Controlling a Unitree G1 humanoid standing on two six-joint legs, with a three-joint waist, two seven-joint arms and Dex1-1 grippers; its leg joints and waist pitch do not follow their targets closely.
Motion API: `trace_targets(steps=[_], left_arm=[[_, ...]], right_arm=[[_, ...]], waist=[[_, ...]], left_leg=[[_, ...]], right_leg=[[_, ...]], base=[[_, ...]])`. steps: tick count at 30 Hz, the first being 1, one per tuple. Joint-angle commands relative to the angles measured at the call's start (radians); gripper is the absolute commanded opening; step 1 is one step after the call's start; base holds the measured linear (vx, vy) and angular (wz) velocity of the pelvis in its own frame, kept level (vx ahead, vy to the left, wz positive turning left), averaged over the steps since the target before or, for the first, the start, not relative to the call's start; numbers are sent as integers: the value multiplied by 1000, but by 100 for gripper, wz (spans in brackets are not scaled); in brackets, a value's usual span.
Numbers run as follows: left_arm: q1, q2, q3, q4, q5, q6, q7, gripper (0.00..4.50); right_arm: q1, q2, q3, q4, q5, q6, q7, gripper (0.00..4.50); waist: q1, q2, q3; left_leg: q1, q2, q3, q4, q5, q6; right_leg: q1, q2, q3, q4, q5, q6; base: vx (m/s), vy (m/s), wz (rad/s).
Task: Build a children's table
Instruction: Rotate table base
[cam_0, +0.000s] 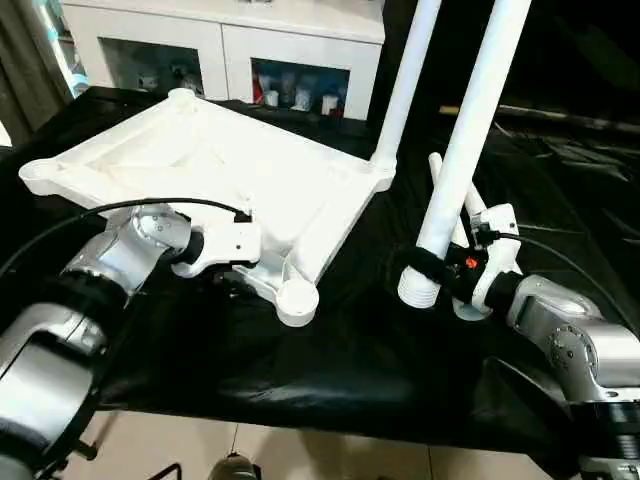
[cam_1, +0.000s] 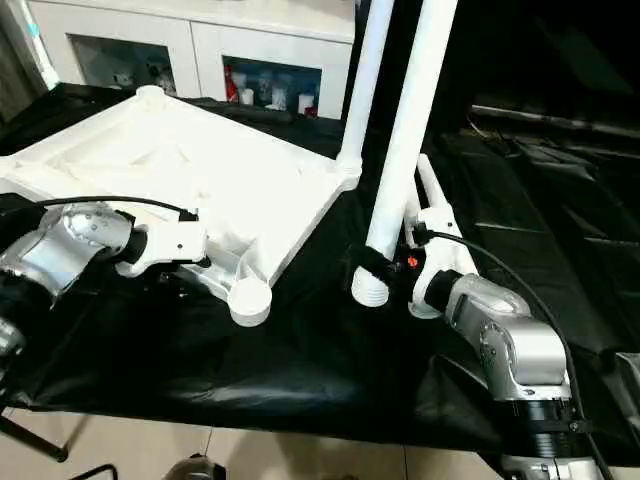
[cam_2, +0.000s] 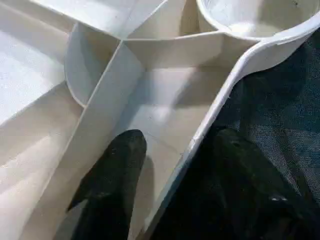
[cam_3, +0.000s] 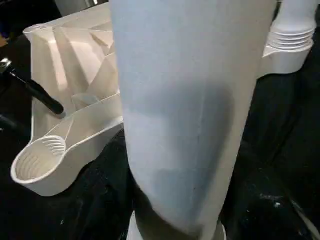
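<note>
The white tabletop (cam_0: 200, 160) lies upside down on the black-covered table, ribbed underside up. One white leg (cam_0: 405, 80) stands in its far right corner socket. My left gripper (cam_2: 177, 137) is shut on the tabletop's near rim, one black finger (cam_2: 117, 165) inside the recess and the other outside, just behind the empty near corner socket (cam_0: 297, 300). To the right of the tabletop, my right gripper (cam_0: 440, 268) is shut on a second leg (cam_0: 470, 130). It is held almost upright, with its threaded end (cam_0: 418, 291) down, just above the cloth and clear of the socket.
A white glass-door cabinet (cam_0: 220, 40) stands behind the table. A thin white rod-like piece (cam_0: 447, 180) lies behind my right gripper. The table's front edge (cam_0: 300, 415) runs close below my arms, with tiled floor beyond it. Black cloth (cam_0: 360, 330) lies open between the near socket and the held leg.
</note>
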Motion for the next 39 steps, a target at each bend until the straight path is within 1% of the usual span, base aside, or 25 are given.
trace_targets(steps=[1,2,3,6,8,9,10,11,14,15,17,18,19,20,22,24,26,28,31,32,33,34,35,37,39], left_arm=[[-30,-11,6,39,8,-31,-23,222],[-31,-11,6,41,8,-34,-25,189],[-36,-12,6,55,10,-42,-36,177],[-52,-16,-1,83,25,-55,-48,182],[-59,-18,-2,96,32,-63,-53,139],[-76,-26,-3,118,39,-71,-60,133],[-80,-28,-3,122,40,-71,-61,146],[-82,-29,-3,125,41,-72,-62,146],[-97,-39,-7,148,50,-74,-75,98],[-104,-44,-13,164,60,-79,-83,109],[-109,-49,-26,182,78,-82,-91,81],[-109,-49,-33,186,86,-84,-94,72],[-111,-52,-33,196,97,-90,-96,72],[-111,-52,-33,197,97,-90,-97,68],[-114,-57,-28,206,104,-87,-102,51],[-114,-61,-17,201,89,-65,-133,45],[-113,-81,23,180,26,17,-212,36],[-111,-94,43,158,-5,69,-264,29],[-100,-105,54,133,-21,113,-282,5],[-98,-110,57,131,-20,131,-274,2],[-87,-130,70,127,-23,166,-230,2],[-66,-164,98,118,-30,217,-145,2],[-65,-164,99,117,-30,218,-143,0],[-36,-194,131,92,-49,244,-75,0],[-15,-199,135,63,-51,249,-59,0]], right_arm=[[-20,-11,11,-18,-8,-15,11,190],[-20,-11,12,-17,-9,-15,12,190],[-22,-11,16,-13,-11,-17,16,190],[-27,-10,22,-10,-13,-19,19,190],[-28,-10,24,-9,-14,-20,21,190],[-29,-12,29,-12,-15,-20,23,190],[-29,-12,29,-12,-15,-19,24,190],[-29,-12,30,-13,-15,-19,24,190],[-27,-15,33,-16,-16,-19,27,190],[-26,-17,37,-17,-16,-19,28,190],[-22,-18,42,-19,-16,-21,29,190],[-21,-18,43,-21,-17,-21,29,190],[-19,-16,45,-22,-19,-21,29,190],[-19,-16,45,-22,-19,-21,29,190],[-18,-15,45,-25,-19,-20,30,190],[-19,-15,45,-25,-19,-19,28,190],[-19,-15,45,-25,-18,-20,29,190],[-20,-16,45,-23,-17,-22,29,190],[-25,-13,45,-19,-16,-22,27,190],[-27,-10,44,-18,-14,-21,25,190],[-30,-7,45,-15,-14,-21,24,190],[-36,2,49,-11,-12,-20,21,190],[-36,2,49,-11,-12,-20,21,190],[-41,11,53,-8,-11,-18,16,190],[-43,17,54,-6,-10,-14,10,190]], waist=[[-1,6,-84],[0,7,-84],[-1,3,-84],[-1,7,-84],[-1,6,-84],[-1,9,-83],[-1,8,-84],[0,8,-84],[0,8,-84],[-1,6,-84],[0,8,-82],[-1,8,-81],[-3,9,-81],[-4,7,-80],[-6,8,-79],[-8,8,-78],[-10,8,-77],[-10,8,-78],[-10,7,-80],[-9,8,-79],[-11,8,-79],[-11,10,-78],[-10,11,-78],[-10,10,-77],[-11,8,-78]], left_leg=[[24,31,-10,-73,-237,-40],[23,31,-11,-73,-235,-39],[23,31,-11,-74,-230,-38],[22,33,-11,-74,-225,-39],[23,32,-11,-74,-225,-37],[23,32,-11,-74,-229,-38],[24,32,-10,-73,-229,-39],[24,32,-10,-74,-227,-37],[23,33,-10,-73,-224,-38],[22,31,-9,-73,-219,-35],[23,32,-10,-74,-223,-33],[21,31,-11,-74,-224,-35],[21,31,-12,-74,-227,-34],[22,31,-11,-74,-229,-33],[23,31,-11,-75,-235,-32],[23,30,-11,-76,-242,-32],[24,29,-10,-75,-238,-31],[24,30,-9,-74,-224,-25],[22,30,-8,-73,-219,-19],[23,30,-9,-73,-221,-17],[22,29,-8,-73,-220,-15],[23,30,-8,-72,-224,-14],[24,30,-9,-72,-228,-14],[23,29,-10,-72,-232,-11],[22,31,-11,-72,-228,-9]], right_leg=[[45,-96,50,-87,-344,-131],[45,-96,50,-86,-340,-131],[46,-95,50,-85,-329,-133],[46,-96,50,-80,-307,-141],[46,-96,51,-82,-305,-141],[45,-96,51,-83,-309,-141],[46,-96,51,-82,-308,-142],[46,-97,51,-83,-307,-143],[47,-97,52,-80,-293,-151],[48,-96,51,-81,-286,-153],[48,-96,52,-83,-294,-148],[50,-97,52,-81,-293,-151],[50,-97,51,-82,-296,-152],[50,-97,52,-84,-301,-150],[50,-97,51,-86,-316,-150],[50,-97,51,-87,-330,-151],[50,-97,52,-87,-330,-158],[51,-98,52,-84,-301,-179],[53,-95,51,-80,-259,-197],[52,-96,51,-80,-260,-197],[54,-95,51,-80,-260,-197],[53,-94,51,-81,-265,-197],[52,-95,50,-81,-268,-199],[54,-95,48,-86,-298,-190],[55,-95,49,-85,-295,-189]], base=[[0,0,0],[0,0,0],[0,0,0],[0,0,0],[0,0,0],[0,0,0],[0,0,0],[0,0,0],[0,0,0],[0,0,0],[0,0,0],[0,0,0],[0,0,0],[0,0,0],[0,0,0],[0,0,0],[0,0,0],[0,0,0],[0,0,0],[0,0,0],[0,0,0],[0,0,0],[0,0,0],[0,0,0],[0,0,0]])
